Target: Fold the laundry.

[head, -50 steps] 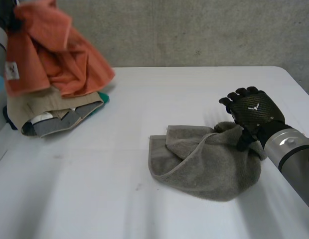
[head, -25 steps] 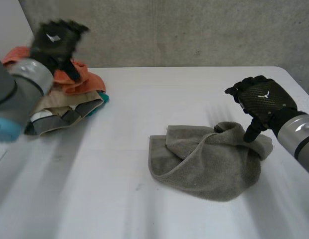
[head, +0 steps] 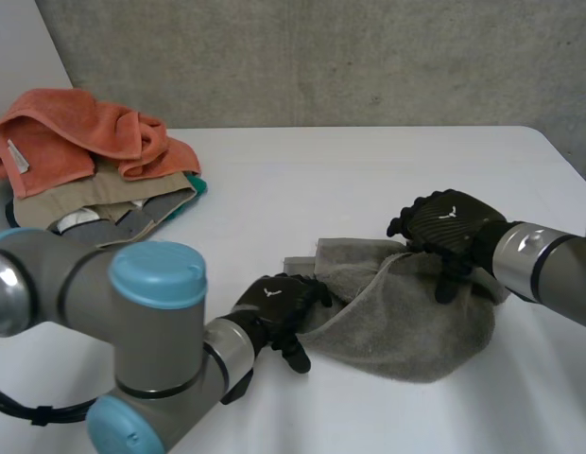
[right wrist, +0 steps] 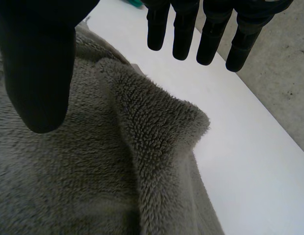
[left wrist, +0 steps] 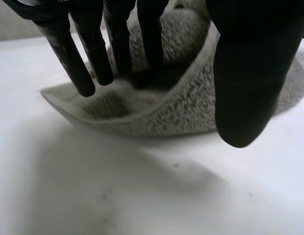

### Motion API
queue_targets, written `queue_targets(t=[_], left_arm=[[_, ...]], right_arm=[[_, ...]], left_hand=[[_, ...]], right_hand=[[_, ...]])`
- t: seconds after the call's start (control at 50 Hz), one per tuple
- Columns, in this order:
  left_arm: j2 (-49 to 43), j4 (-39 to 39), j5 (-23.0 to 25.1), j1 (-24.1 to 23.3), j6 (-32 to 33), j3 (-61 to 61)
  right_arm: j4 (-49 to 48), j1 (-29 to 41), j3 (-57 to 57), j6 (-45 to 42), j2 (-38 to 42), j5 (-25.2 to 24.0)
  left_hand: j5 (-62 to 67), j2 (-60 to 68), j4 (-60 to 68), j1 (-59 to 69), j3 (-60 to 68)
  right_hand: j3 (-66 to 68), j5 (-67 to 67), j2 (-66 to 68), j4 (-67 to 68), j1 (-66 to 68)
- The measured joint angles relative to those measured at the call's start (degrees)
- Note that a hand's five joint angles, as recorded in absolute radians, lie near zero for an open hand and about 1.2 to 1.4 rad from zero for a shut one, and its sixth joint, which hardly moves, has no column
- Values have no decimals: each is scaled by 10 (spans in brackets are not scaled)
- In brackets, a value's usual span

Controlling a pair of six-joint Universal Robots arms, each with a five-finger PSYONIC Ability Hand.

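- A grey towel [head: 406,326] lies rumpled on the white table [head: 302,175], at about 4 o'clock from the table's middle in the head view. One flap is folded over its top.
- The left robot hand [head: 277,305] sits at the towel's 9 o'clock side, over the corner nearest the robot. The left arm [head: 151,345] reaches in from 7 o'clock.
- In the left wrist view its fingers [left wrist: 95,49] are straight and spread, with the thumb [left wrist: 250,73] well apart from them. The fingers are apart and grip nothing.
- The towel's [left wrist: 181,112] corner lies at those fingertips. I cannot tell whether they touch the cloth or hang just above it.
- The right robot hand [head: 447,225] is at the towel's 1 o'clock side, above a bunched ridge of cloth. The right arm [head: 548,270] comes in from 3 o'clock.
- In the right wrist view its fingers [right wrist: 184,29] point straight out and the thumb [right wrist: 37,63] stands wide of them. The hand is spread and holds nothing.
- The raised fold of the towel [right wrist: 152,127] lies under that palm, between the thumb and the fingers.
- In the head view the thumb tip reaches down onto the cloth.
- A pile of laundry [head: 104,203] rests at the table's 10 o'clock corner, well apart from the towel. An orange towel [head: 76,142] is heaped on top of it.
- A concrete wall [head: 321,57] stands behind the table at 12 o'clock.
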Motion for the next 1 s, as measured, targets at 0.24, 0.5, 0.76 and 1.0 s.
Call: queue_targets(t=[0.24, 0.5, 0.76, 1.0], left_arm=[[-49, -36, -12, -22, -29, 58], [-6, 46, -67, 69, 63, 273], [58, 167, -25, 100, 98, 324], [74, 133, -32, 84, 162, 70]], right_arm=[[-7, 27, -62, -11, 85, 12], [-202, 38, -211, 78, 101, 71], [-539, 41, -109, 177, -15, 51], [-299, 9, -12, 114, 39, -17]], left_hand=[[393, 404, 397, 408, 400], [404, 428, 427, 408, 423], [410, 428, 427, 408, 423], [410, 429, 427, 408, 424]], right_hand=[[254, 252, 260, 253, 273], [482, 460, 484, 487, 449], [482, 469, 484, 487, 449], [484, 469, 484, 489, 449]])
